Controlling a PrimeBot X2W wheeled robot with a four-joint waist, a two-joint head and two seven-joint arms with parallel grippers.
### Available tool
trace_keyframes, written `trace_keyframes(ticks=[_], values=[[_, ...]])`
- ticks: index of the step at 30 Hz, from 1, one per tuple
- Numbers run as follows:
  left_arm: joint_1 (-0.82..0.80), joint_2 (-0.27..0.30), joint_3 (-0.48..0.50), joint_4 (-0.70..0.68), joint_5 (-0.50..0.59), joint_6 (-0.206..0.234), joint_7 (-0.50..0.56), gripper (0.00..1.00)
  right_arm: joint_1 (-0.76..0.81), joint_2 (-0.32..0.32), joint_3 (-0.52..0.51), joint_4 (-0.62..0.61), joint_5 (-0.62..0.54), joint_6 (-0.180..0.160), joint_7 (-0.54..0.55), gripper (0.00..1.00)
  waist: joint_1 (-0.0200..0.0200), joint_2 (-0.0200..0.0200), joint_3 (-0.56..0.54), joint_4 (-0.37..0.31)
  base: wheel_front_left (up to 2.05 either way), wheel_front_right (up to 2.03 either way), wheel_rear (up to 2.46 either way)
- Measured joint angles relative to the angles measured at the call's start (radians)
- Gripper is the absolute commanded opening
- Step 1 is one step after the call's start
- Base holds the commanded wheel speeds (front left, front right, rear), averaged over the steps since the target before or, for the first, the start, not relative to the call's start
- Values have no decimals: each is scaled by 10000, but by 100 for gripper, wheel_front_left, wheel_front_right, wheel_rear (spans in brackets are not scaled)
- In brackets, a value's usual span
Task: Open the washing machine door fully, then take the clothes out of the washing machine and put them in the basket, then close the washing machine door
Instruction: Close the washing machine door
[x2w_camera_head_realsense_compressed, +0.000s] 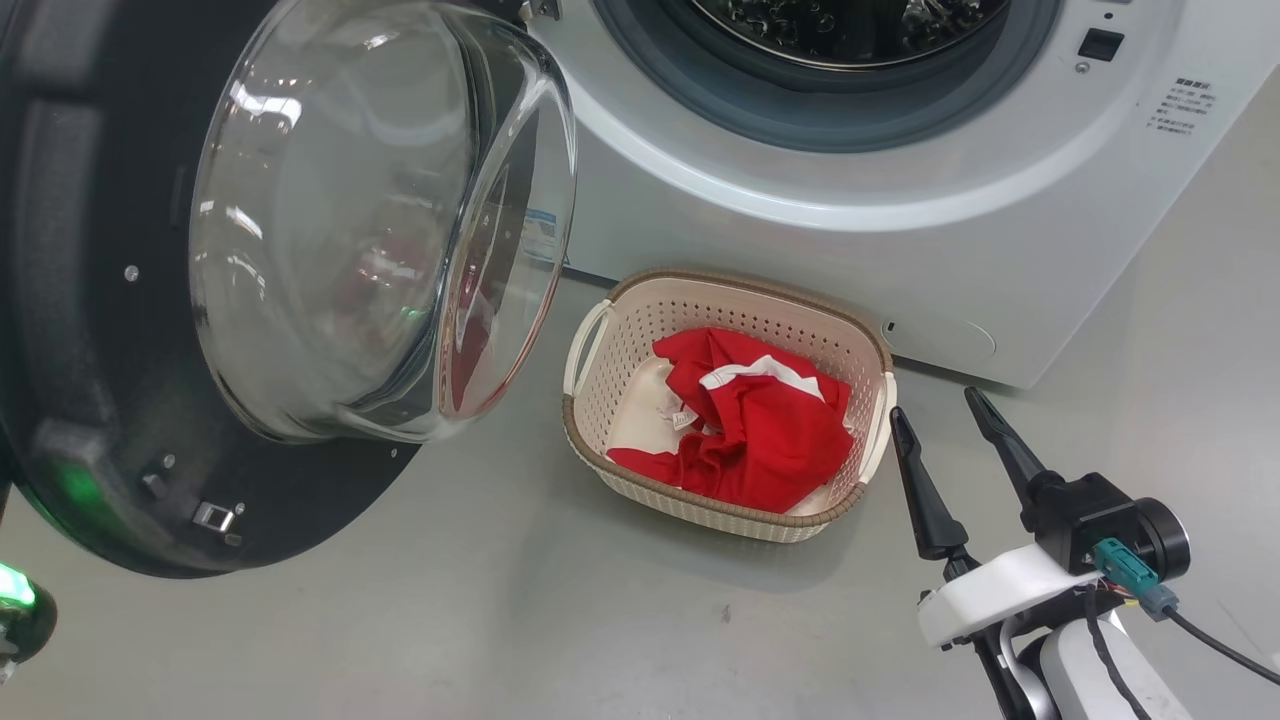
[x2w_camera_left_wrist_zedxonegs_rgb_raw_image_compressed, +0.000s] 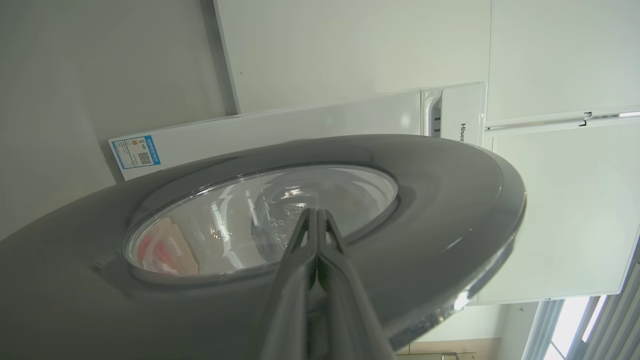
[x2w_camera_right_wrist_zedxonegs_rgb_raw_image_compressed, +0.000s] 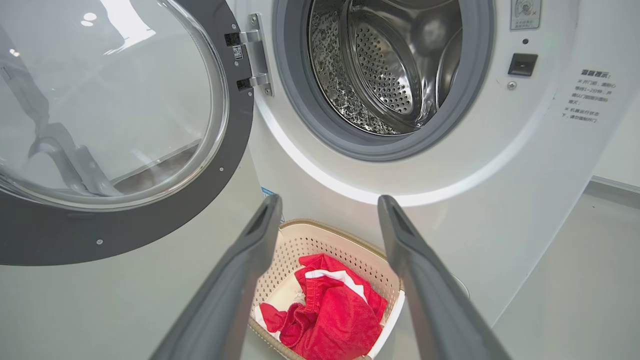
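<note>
1. Two long dark fingers of the right gripper (x2w_camera_head_realsense_compressed: 933, 403) spread wide, with nothing between them and the tips pointing towards the washing machine (x2w_camera_head_realsense_compressed: 900, 180), just beside the right end of the basket (x2w_camera_head_realsense_compressed: 640, 340).
2. From the right wrist, the same right gripper (x2w_camera_right_wrist_zedxonegs_rgb_raw_image_compressed: 330, 200) framing the basket (x2w_camera_right_wrist_zedxonegs_rgb_raw_image_compressed: 305, 245) between its parted fingers and looking down into it.
3. Clothes (x2w_camera_head_realsense_compressed: 770, 420): one bright red garment with white trim and a small white tag, crumpled inside the basket, mostly towards its right half, with cream basket floor showing at the left.
4. Same clothes (x2w_camera_right_wrist_zedxonegs_rgb_raw_image_compressed: 335, 310) from the right wrist, bunched low in the basket and reaching up to its rim at the near side.
5. Basket standing on the grey floor (x2w_camera_head_realsense_compressed: 500, 620), close in front of the washing machine and below its round opening; cannot tell whether touching the white front.
6. Washing machine door (x2w_camera_head_realsense_compressed: 350, 230) standing wide open to the left of the opening, hanging on its hinge (x2w_camera_right_wrist_zedxonegs_rgb_raw_image_compressed: 255, 55), clear glass bowl bulging out from the black rim.
7. Steel drum (x2w_camera_right_wrist_zedxonegs_rgb_raw_image_compressed: 385, 75) on view through the opening, ringed by the grey gasket (x2w_camera_right_wrist_zedxonegs_rgb_raw_image_compressed: 300, 110).
8. Left gripper (x2w_camera_left_wrist_zedxonegs_rgb_raw_image_compressed: 315, 212) pressed fully together, fingers flat against each other and clasping nothing, tips right up at the outer face of the washing machine door (x2w_camera_left_wrist_zedxonegs_rgb_raw_image_compressed: 450, 200), over its glass; cannot tell whether touching or just apart.
9. Beyond the door, from the left wrist, the white washing machine (x2w_camera_left_wrist_zedxonegs_rgb_raw_image_compressed: 300, 125) with a small blue label (x2w_camera_left_wrist_zedxonegs_rgb_raw_image_compressed: 136, 152) at its corner.
</note>
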Motion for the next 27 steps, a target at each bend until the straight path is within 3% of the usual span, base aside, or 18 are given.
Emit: trace_keyframes(ticks=[27], values=[[769,-579,-529,-2190,-882,-38,2575,0,-314,113,140,6,0,4,-36,100,0,0,138,-694,0,0,0]])
